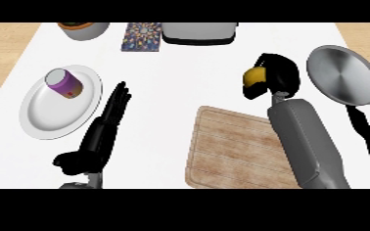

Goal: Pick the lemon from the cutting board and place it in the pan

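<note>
Lemon [254, 75] is seen enclosed by the curled black fingers of the right hand [278, 76], held above the white counter [188, 78] between the cutting board [235, 149] and the pan [341, 76], touching neither. The grey right forearm [307, 142] is laid across the board's right side. The left hand [101, 132] is kept flat with its fingers straight, holding nothing, just beside a white plate [43, 115] on which a purple-labelled can [63, 82] is stood.

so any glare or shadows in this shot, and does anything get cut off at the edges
Head view: even light, faint shadows; soft sheen on the pan; the cutting board, toaster and pot are cropped at the edges; the right hand partly hides the lemon.
</note>
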`<control>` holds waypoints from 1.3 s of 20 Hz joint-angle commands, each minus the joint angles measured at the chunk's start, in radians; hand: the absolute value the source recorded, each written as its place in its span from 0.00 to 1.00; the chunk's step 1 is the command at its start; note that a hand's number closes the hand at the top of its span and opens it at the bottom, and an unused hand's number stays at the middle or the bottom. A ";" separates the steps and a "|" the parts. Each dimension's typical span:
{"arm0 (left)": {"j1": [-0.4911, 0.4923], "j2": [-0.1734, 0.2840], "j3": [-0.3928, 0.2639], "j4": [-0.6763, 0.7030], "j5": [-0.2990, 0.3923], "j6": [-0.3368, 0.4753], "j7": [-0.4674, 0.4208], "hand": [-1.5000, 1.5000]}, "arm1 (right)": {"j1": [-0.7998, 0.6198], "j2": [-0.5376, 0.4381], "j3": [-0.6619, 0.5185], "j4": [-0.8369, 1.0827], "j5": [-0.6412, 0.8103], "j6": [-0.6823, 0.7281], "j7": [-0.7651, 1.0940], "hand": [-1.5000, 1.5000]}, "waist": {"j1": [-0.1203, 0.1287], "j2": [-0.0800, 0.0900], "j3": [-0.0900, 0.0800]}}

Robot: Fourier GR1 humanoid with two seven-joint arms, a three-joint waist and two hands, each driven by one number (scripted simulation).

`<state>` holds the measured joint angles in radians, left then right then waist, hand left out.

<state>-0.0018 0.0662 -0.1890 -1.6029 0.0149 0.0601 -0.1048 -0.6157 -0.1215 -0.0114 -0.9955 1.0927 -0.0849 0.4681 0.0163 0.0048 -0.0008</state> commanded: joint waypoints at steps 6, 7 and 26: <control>-0.041 0.009 0.020 0.019 0.000 -0.010 0.022 0.50 | -0.138 0.008 -0.057 -0.037 0.142 -0.268 0.223 1.00 | -0.009 -0.004 0.001; -0.043 0.015 0.039 -0.030 0.020 -0.008 0.055 0.50 | -0.140 0.019 -0.068 -0.006 0.148 -0.327 0.224 1.00 | -0.003 -0.003 0.001; -0.075 -0.021 0.034 0.093 -0.013 -0.020 -0.020 0.50 | -0.111 -0.338 -0.360 0.352 -0.033 -0.667 -0.080 1.00 | 0.003 0.008 0.002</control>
<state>-0.0457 0.0500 -0.1614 -1.5525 0.0072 0.0428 -0.1143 -0.7108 -0.3499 -0.3306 -0.7448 1.0562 -0.7084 0.4468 0.0167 0.0081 0.0014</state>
